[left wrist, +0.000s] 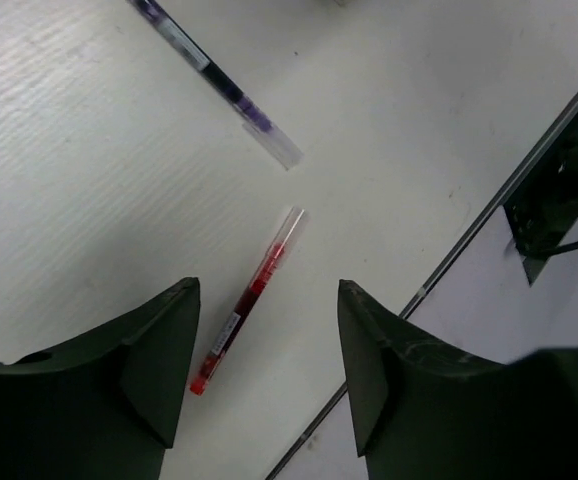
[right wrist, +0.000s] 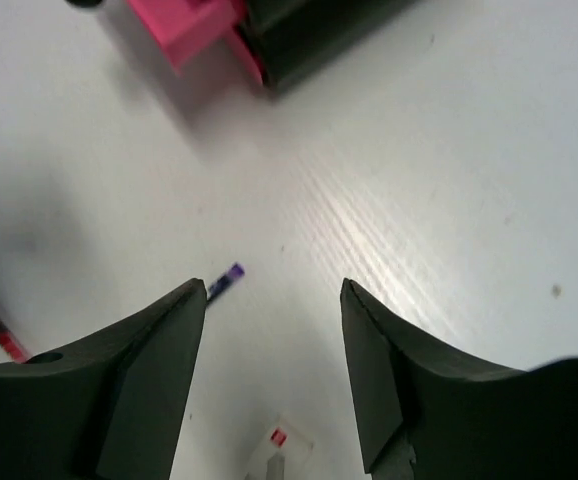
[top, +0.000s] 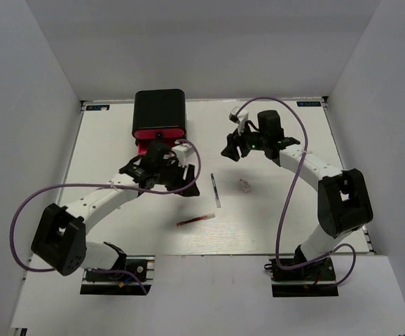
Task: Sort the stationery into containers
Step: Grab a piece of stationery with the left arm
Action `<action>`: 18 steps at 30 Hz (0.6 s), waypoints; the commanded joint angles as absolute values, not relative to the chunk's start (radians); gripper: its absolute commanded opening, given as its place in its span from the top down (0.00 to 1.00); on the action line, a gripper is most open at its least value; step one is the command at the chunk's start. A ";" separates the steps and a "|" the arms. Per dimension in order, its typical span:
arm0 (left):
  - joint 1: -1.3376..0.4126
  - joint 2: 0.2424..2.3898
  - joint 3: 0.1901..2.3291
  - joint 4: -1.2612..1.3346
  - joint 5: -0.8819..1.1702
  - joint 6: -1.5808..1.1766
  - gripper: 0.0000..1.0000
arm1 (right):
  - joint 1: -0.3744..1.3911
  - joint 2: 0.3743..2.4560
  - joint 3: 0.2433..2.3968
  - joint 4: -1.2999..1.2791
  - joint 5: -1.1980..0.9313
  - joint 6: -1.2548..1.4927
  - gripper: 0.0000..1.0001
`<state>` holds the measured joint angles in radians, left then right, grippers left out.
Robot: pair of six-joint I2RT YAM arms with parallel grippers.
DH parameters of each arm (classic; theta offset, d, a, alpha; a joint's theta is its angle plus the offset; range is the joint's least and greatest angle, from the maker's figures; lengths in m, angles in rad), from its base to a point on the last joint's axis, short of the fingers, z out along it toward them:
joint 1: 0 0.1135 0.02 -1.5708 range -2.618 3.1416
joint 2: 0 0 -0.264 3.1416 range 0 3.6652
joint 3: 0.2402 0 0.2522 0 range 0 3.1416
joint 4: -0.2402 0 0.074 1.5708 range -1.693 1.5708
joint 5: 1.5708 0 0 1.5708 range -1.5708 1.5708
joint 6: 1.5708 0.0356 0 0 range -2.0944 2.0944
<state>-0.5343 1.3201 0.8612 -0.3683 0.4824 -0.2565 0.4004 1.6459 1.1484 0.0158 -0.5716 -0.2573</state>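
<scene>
The containers are pink-red drawers (top: 159,133) in a rounded black box (top: 159,106) at the back of the table. One drawer (right wrist: 184,25) sticks out of the box (right wrist: 314,30). A thin red pen (top: 195,220) lies mid-table, and in the left wrist view this pen (left wrist: 247,305) shows between the fingers of my open, empty left gripper (left wrist: 264,290), which hovers above it. A thin dark pen (top: 216,190) (left wrist: 214,75) lies just beyond. A small white block (top: 244,185) (right wrist: 281,450) sits below my right gripper (right wrist: 274,290) (top: 234,152), open and empty, right of the box.
The table's near edge (left wrist: 489,210) runs close to the red pen, with an arm base (left wrist: 559,190) past it. Grey walls enclose the table on three sides. My left gripper (top: 183,187) is just in front of the drawers.
</scene>
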 commanded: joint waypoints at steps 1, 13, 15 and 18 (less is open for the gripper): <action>-0.629 1.376 0.934 -0.462 0.391 -0.181 0.32 | 0.373 1.571 1.117 0.002 -0.551 -0.229 0.38; -0.937 1.529 0.948 -0.485 0.042 -0.181 0.27 | 0.290 1.534 1.062 -0.055 -0.566 -0.196 0.36; -0.966 1.539 0.948 -0.476 -0.007 -0.190 0.27 | 0.282 1.531 1.054 -0.051 -0.572 -0.195 0.36; -0.989 1.560 0.939 -0.466 -0.092 -0.190 0.29 | 0.269 1.520 1.045 -0.052 -0.586 -0.190 0.36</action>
<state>-0.9691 1.5490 0.9306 -0.4850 0.0452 -0.1890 0.2813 1.5631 1.0554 -0.0566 -0.5552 -0.2085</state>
